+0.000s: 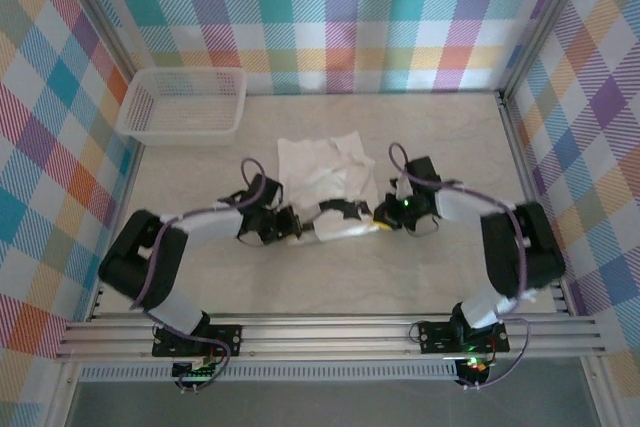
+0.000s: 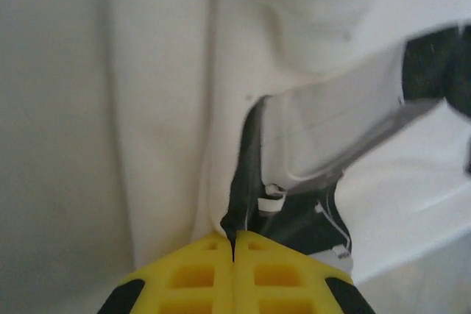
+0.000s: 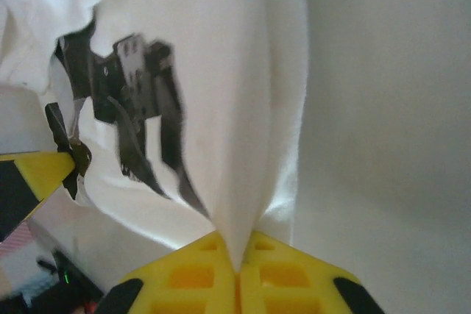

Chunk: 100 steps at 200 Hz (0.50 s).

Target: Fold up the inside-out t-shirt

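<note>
The t-shirt (image 1: 325,172) lies bunched in the middle of the table (image 1: 450,147), well apart from the walls. Its longer side runs from the back of the table toward the arms, leaning a little to the right as it comes nearer. The flatter far end points at the back wall, and the near end is gathered up between the two arms. Which end holds the collar cannot be told. At the near left corner the left gripper (image 1: 303,226) has its yellow pads pressed together (image 2: 234,255), with a fold of the shirt running down into the seam between them. At the near right corner the right gripper (image 1: 383,223) pinches a taut peak of white cloth between its closed pads (image 3: 237,255). A white mesh basket (image 1: 185,72) sits in the far left corner, apart from the shirt.
</note>
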Tool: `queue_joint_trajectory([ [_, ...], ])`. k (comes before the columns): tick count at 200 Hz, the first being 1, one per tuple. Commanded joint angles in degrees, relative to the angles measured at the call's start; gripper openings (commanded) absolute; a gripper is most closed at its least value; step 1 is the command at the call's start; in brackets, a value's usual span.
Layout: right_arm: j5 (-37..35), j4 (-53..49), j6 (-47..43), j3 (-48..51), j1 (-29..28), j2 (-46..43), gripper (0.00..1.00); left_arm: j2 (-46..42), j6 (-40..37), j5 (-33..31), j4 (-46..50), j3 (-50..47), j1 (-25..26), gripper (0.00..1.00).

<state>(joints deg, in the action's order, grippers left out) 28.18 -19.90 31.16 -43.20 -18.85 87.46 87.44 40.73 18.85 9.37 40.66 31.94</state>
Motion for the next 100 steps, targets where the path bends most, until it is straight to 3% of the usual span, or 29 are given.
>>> queue_joint_trajectory([
  [1, -0.06, -5.37, 1.35, 7.54, -1.27, -8.8, 0.42, -8.89, 7.78, -1.12, 4.18, -5.5, 5.53, 0.36],
  [7, -0.99, -7.48, 1.58, 7.57, -1.26, -11.28, 0.47, -11.07, 8.84, -2.28, 4.82, -5.53, 6.56, 0.45],
  [18, -3.71, -10.9, 1.86, 6.0, -1.26, -15.36, 0.53, -14.24, 9.27, -4.42, 7.85, -4.03, 7.35, 0.52],
  [52, -16.25, -12.06, 4.17, 0.06, -1.07, -16.79, 0.56, -12.83, 5.0, -10.28, 13.23, 3.37, 7.33, 0.52],
  [100, -8.64, -5.0, 5.17, -8.31, -0.84, -2.04, 0.48, -2.82, 4.72, -9.01, 7.01, 5.12, 7.13, 0.5],
])
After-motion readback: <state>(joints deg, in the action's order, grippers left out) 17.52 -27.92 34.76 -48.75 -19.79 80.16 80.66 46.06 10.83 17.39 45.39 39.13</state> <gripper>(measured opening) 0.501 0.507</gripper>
